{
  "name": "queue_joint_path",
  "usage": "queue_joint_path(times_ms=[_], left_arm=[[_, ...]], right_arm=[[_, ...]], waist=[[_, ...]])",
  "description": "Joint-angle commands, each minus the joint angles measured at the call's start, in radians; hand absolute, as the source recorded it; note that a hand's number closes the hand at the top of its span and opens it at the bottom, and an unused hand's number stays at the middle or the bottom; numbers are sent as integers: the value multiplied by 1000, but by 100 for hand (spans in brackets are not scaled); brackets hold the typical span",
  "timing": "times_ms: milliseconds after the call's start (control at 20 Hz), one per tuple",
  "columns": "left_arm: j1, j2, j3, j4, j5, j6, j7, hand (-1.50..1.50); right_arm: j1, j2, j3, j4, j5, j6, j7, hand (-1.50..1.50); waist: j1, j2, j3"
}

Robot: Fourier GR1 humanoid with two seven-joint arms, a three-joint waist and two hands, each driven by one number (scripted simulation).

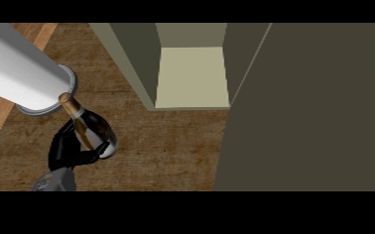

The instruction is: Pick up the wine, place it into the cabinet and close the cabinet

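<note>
Down at lower left, black left hand [67, 151] curled round dark glass wine bottle [95, 129], gold-foil neck tilted up toward big grey cylinder [33, 77]. Well left of open olive cabinet [192, 77], door [300, 109] swung wide. Over wood counter [161, 148].

- dark glossy glass wine bottle [100, 131] with a dull gold foil neck;
- brown wood-grain counter top [168, 144], matt and rough-looking;
- olive matt cabinet [139, 59], smooth-sided;
- smooth grey satin cylinder [29, 77]
</note>
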Motion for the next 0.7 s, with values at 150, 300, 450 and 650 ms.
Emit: queue_joint_path(times_ms=[150,300,450,650], left_arm=[[-36,-31,-26,29,-74,137,-193,150],[-43,-86,-109,-61,-113,129,-133,150],[-4,-181,-176,-166,-141,167,-110,150],[38,-207,-258,-316,-134,194,-76,150]], right_arm=[[62,20,33,-156,-32,-30,90,-150],[-8,-7,-34,-24,-85,0,44,-150],[71,-1,-24,-81,-82,7,46,-150],[75,3,-13,-95,-79,1,60,-150]], waist=[[-9,0,-1],[11,-2,1],[15,-6,3],[21,-9,3]])
